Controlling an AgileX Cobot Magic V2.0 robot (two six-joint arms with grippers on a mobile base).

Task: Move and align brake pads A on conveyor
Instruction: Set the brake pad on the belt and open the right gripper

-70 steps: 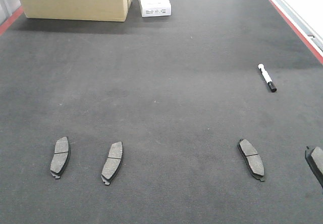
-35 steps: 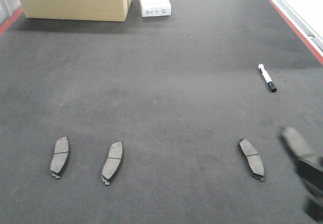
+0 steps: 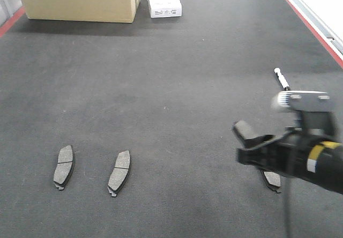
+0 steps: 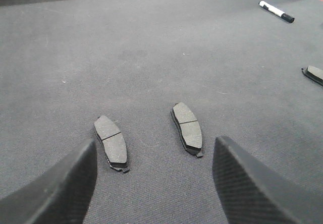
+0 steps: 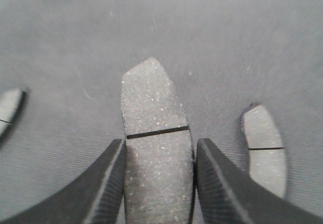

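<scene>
Brake pad (image 5: 156, 153), unmarked, sits clamped in right pincer (image 5: 157, 183).

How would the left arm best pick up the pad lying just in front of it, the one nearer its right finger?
That brake pad lies flat on the conveyor, long and narrow, pointing roughly away from the left gripper. Best to come straight down from above and pinch its two long edges near the middle groove, as the open fingers already straddle its width.

Even, soft overhead light; right tool (image 3: 252, 141) motion-blurred, shadows faint.
</scene>
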